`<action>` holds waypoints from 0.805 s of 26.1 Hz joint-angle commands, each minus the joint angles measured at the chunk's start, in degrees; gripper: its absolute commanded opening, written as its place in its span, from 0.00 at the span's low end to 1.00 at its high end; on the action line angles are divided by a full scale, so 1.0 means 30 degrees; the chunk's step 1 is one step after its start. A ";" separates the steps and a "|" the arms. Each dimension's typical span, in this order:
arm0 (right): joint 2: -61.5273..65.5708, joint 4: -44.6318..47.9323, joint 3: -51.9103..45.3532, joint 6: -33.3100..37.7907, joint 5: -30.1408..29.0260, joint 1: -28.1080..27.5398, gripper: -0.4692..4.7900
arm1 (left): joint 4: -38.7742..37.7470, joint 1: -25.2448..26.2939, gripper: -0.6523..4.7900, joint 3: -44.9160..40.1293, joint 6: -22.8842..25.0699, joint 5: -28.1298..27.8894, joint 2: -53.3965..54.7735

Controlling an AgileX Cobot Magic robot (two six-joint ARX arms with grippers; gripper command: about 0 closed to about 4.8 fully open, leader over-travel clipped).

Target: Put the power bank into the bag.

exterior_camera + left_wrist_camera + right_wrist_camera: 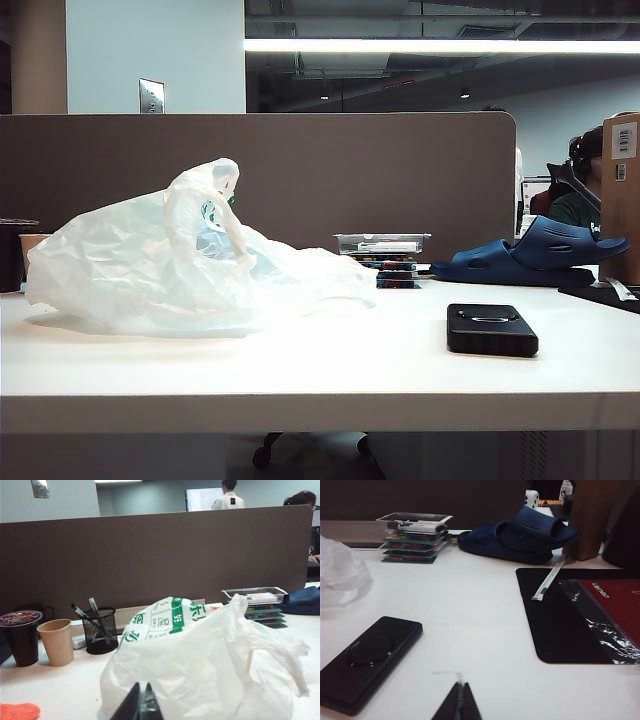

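The power bank [492, 329] [366, 661], a flat black slab, lies on the white table at the right front. The bag [180, 262] [205, 665], crinkled translucent white plastic with green print, lies heaped on the left half of the table. My left gripper [142, 686] is shut and empty, its tips just in front of the bag. My right gripper [460, 684] is shut and empty, held well above the level of the table top. Neither gripper shows in the exterior view.
A blue foam clog [535, 255] and a stack of clear cases [385, 258] stand behind the power bank. A black mat [565, 615] with a red book lies at the right. A dark cup [21, 637], paper cup [56, 641] and mesh pen holder [100, 630] stand near the partition.
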 commanded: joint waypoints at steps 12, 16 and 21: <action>0.0007 0.0401 0.0073 0.0022 -0.0007 0.0029 0.08 | 0.0262 0.0036 0.11 0.0058 0.0000 0.0131 0.0000; 0.0007 0.0437 0.0073 0.0153 -0.0007 0.0029 0.08 | 0.0270 0.0036 0.11 0.0066 -0.0007 0.0131 0.0000; 0.0007 0.0452 0.0080 0.0168 -0.0087 0.0029 0.08 | 0.0284 0.0036 0.11 0.0131 -0.0029 0.0131 0.0000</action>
